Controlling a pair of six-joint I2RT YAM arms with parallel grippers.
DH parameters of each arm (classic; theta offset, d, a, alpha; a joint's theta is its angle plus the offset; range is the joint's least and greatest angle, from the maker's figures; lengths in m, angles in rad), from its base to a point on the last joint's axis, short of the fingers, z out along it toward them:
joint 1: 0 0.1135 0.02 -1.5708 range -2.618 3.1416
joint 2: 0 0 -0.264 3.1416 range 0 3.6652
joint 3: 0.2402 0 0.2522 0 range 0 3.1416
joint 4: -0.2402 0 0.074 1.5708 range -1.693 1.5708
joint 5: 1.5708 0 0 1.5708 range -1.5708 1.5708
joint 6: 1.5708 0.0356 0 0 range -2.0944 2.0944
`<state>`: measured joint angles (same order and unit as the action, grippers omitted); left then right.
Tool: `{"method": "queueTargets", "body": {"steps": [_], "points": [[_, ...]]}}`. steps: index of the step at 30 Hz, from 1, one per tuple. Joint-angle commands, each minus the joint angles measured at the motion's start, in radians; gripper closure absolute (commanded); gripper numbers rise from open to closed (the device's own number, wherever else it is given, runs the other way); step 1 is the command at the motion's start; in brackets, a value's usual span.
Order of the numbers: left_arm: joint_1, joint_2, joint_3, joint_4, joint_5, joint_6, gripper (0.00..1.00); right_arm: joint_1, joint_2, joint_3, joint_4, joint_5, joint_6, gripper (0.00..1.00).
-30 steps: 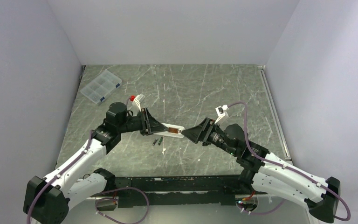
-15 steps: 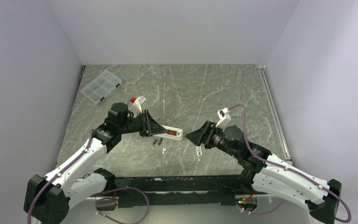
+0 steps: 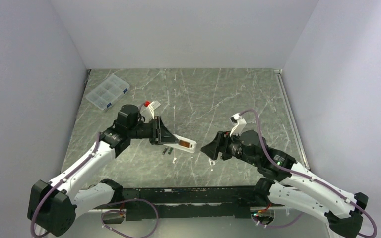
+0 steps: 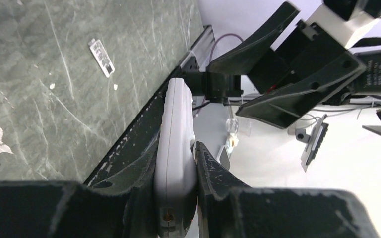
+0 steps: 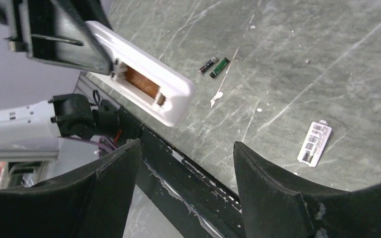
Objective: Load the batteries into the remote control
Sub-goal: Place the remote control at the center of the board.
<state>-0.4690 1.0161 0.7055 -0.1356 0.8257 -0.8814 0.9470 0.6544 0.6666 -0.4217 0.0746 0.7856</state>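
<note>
My left gripper (image 3: pixel 172 137) is shut on the white remote control (image 3: pixel 185 143) and holds it above the table with its reddish-brown battery recess open and facing up. In the left wrist view the remote control (image 4: pixel 176 114) is pinched edge-on in the left gripper (image 4: pixel 177 163). Two small dark batteries (image 3: pixel 167 150) lie side by side on the table under the remote control; in the right wrist view one battery (image 5: pixel 208 65) lies next to the other, greenish battery (image 5: pixel 220 67). My right gripper (image 3: pixel 204 148) is open and empty, a short way right of the remote control (image 5: pixel 149 91). Nothing lies between the fingers of the right gripper (image 5: pixel 187 145).
A small white flat cover piece (image 3: pixel 212 161) lies on the table just below my right gripper; the cover piece (image 5: pixel 314 144) shows its label side. A clear compartment box (image 3: pixel 107 91) with blue clips sits at the far left. The black base rail (image 3: pixel 188 196) runs along the near edge.
My right gripper has pulled back to the right from the remote's end and opened a little wider. The white cover piece now lies on the table. The left arm shifted slightly.
</note>
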Motion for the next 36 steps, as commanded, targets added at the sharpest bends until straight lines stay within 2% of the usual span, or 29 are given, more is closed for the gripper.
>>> {"method": "queueTargets", "body": {"steps": [1, 7, 9, 18, 24, 32, 34, 36], "points": [[-0.003, 0.034, 0.053, -0.014, 0.138, 0.063, 1.00, -0.001, 0.012, 0.085, -0.041, -0.096, -0.150, 0.29], [-0.005, 0.074, 0.057, 0.069, 0.341, 0.037, 1.00, -0.002, 0.067, 0.142, -0.028, -0.254, -0.293, 0.28], [-0.007, 0.081, 0.073, 0.050, 0.392, 0.056, 1.00, -0.002, 0.103, 0.172, -0.030, -0.334, -0.336, 0.28], [-0.052, 0.042, 0.152, -0.178, 0.456, 0.244, 1.00, -0.002, 0.197, 0.252, -0.022, -0.492, -0.431, 0.25], [-0.069, 0.005, 0.172, -0.250, 0.463, 0.322, 1.00, -0.002, 0.213, 0.189, 0.142, -0.690, -0.348, 0.25], [-0.072, 0.002, 0.161, -0.239, 0.477, 0.339, 1.00, -0.002, 0.241, 0.089, 0.353, -0.808, -0.205, 0.41], [-0.072, 0.001, 0.157, -0.232, 0.474, 0.336, 1.00, -0.002, 0.250, 0.076, 0.376, -0.813, -0.191, 0.50], [-0.073, 0.000, 0.153, -0.225, 0.472, 0.330, 1.00, -0.002, 0.251, 0.061, 0.403, -0.818, -0.177, 0.64]]}}
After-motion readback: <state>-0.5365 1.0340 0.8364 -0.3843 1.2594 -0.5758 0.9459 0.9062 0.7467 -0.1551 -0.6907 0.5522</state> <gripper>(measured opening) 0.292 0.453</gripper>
